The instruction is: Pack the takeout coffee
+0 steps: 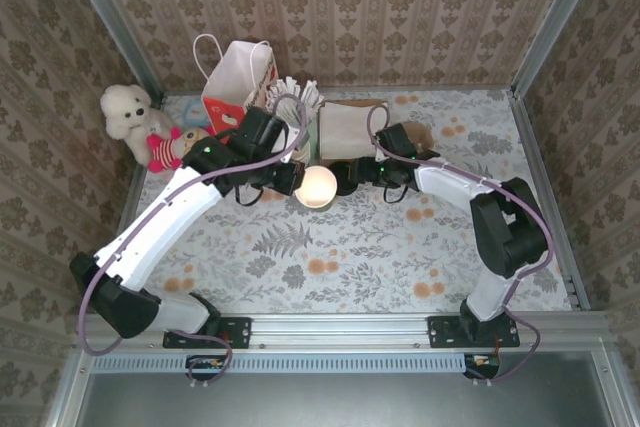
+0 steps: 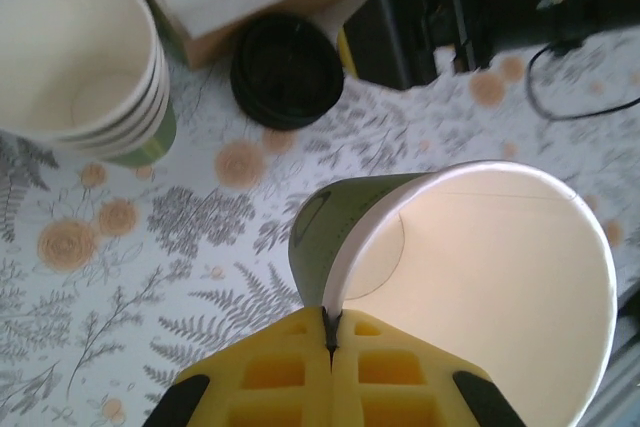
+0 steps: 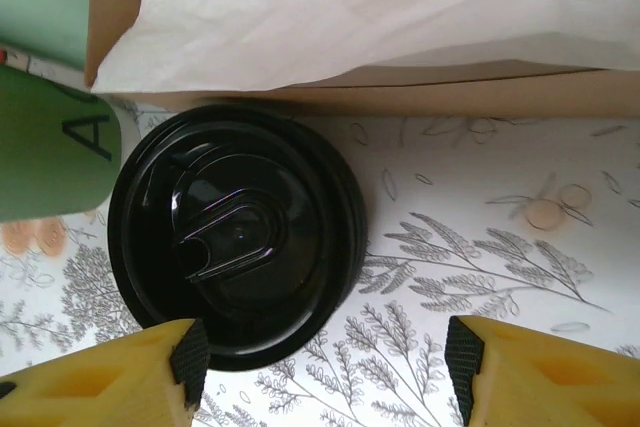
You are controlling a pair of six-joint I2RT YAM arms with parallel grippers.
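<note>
Green cup (image 2: 462, 287) in left gripper (image 2: 330, 335), mouth up, axis seemingly vertical

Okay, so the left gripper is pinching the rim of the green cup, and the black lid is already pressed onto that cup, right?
Not quite. The black lid is not on the green cup: it lies flat on the table beside the cardboard box, as the right wrist view shows. The left gripper does pinch that cup's rim.

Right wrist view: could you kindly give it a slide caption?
Open right pincer hovering over black lid on floral table.
</note>
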